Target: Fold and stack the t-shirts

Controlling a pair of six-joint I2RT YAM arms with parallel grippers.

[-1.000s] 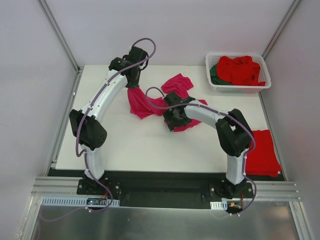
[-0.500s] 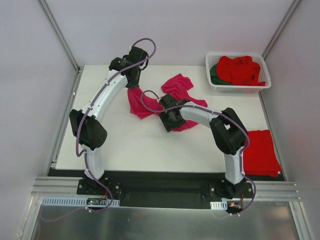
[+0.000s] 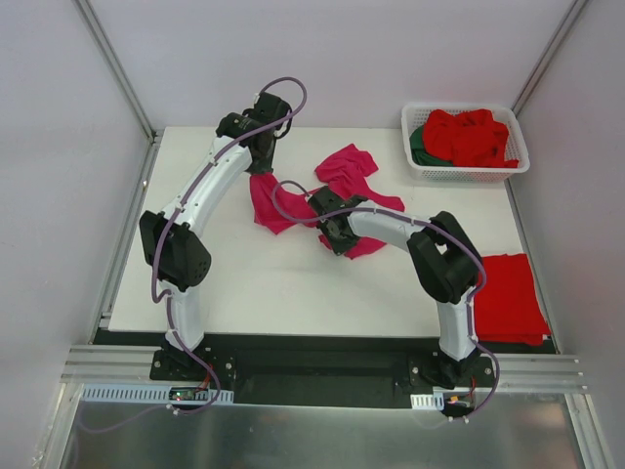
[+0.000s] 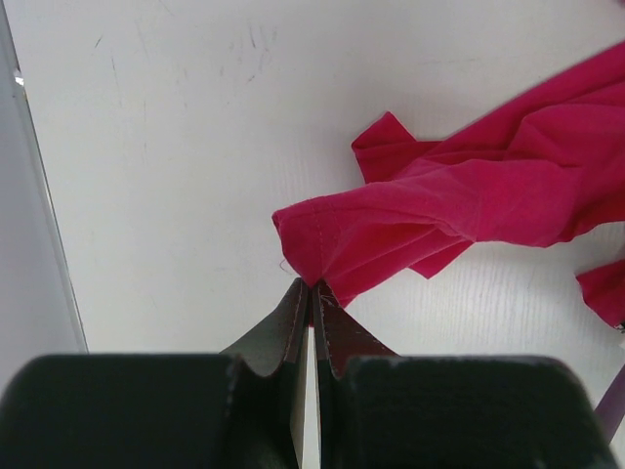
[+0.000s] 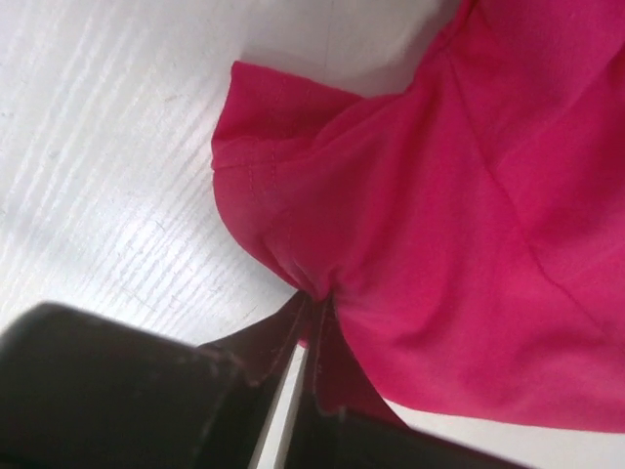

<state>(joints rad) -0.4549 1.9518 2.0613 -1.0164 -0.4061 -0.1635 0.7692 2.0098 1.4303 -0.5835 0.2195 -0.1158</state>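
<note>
1. A crumpled magenta-pink cloth t-shirt (image 3: 347, 174) lies on the white surface (image 3: 244, 283), toward its far middle, stretched loosely between the two arms.
2. The left fingers (image 4: 288, 327) are pressed together on a stitched edge at the shirt's left end. The cloth gathers to a point right at their tips and fans out away from them.
3. The right fingers (image 5: 269, 337) are also closed, pinching a bunched fold on the near side of the same shirt, low against the surface. The cloth puckers where they bite.
4. A white slotted plastic basket (image 3: 459, 174) stands at the far right corner of the surface, well apart from both arms. It holds bright red t-shirts (image 3: 471, 137) heaped up, with a dark green t-shirt (image 3: 419, 149) showing at its left side.
5. A folded bright red t-shirt (image 3: 510, 293) lies flat at the near right corner, just beside the right arm.
</note>
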